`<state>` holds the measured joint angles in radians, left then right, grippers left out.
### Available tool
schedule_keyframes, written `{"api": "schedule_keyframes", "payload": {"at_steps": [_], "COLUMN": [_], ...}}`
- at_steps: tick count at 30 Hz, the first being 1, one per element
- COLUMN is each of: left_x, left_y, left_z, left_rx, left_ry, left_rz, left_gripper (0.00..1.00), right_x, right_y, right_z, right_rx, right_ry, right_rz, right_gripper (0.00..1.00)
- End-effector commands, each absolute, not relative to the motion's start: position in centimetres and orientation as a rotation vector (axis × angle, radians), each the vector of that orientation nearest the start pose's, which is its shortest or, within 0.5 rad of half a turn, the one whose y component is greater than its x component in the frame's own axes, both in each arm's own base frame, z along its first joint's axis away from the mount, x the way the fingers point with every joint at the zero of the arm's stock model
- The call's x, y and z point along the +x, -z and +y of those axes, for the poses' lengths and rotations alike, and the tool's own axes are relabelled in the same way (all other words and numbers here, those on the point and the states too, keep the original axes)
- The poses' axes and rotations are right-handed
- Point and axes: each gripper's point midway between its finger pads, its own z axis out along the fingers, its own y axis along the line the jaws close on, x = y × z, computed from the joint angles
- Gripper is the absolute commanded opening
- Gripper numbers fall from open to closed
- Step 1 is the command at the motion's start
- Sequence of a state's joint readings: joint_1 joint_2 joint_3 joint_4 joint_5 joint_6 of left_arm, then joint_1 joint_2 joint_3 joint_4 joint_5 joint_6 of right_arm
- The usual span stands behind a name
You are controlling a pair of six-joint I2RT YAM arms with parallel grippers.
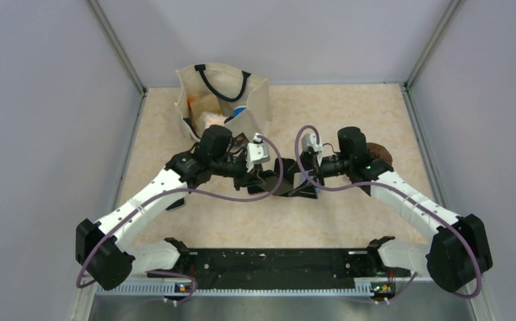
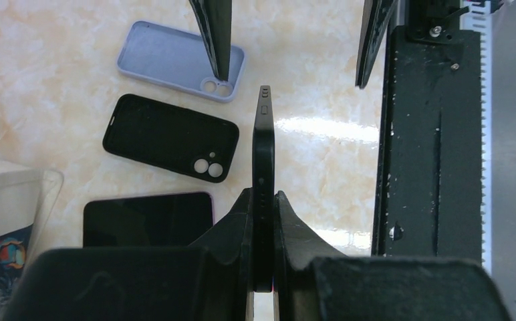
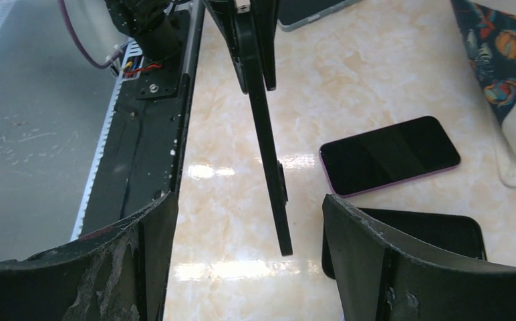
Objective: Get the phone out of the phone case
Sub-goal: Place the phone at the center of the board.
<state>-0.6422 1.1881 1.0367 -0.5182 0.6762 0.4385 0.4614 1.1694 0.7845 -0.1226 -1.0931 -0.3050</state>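
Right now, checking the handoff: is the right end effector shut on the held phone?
No, the right end effector stands open, its fingers well apart on either side of the black phone.

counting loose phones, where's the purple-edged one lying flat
In the left wrist view the purple-edged phone lies screen up at lower left, just below the black case and right of the bag.

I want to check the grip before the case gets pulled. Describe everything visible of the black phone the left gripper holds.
The black phone is seen edge-on: a thin, matte slab with small side buttons near its free end. It is off the table, clamped at one end by the shut left gripper. Its free end sits between the open right gripper's fingers, touching neither.
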Motion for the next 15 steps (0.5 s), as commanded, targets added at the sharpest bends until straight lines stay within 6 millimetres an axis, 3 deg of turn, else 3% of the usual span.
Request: {"api": "schedule_keyframes", "payload": {"at_steps": [1,8,10,13,15], "left_x": [20.6,20.5,20.6,20.7,20.8], "left_y": [-26.3,-26.3,-26.1,-25.7,-25.5], "left_z": [-29.4,-30.1,-30.2,-30.3,-30.3], "left_rx": [1.395,1.391,1.391,1.391,1.389], "left_ry": [0.963,1.021,1.032,1.035,1.03], "left_rz": [1.491,1.489,1.492,1.503,1.509], "left_gripper": [0.0,0.0,0.0,0.0,0.0], "right_x": [18.8,18.8,18.8,18.9,19.0], "right_y": [-21.5,-21.2,-21.1,-21.1,-20.9], "right_z": [27.8,29.4,29.7,30.0,30.0], "right_rx": [-1.397,-1.427,-1.43,-1.427,-1.419], "right_ry": [-1.239,-1.309,-1.336,-1.363,-1.356], "right_rz": [1.386,1.399,1.404,1.42,1.437], "right_gripper": [0.77,0.53,0.38,0.02,0.0]}}
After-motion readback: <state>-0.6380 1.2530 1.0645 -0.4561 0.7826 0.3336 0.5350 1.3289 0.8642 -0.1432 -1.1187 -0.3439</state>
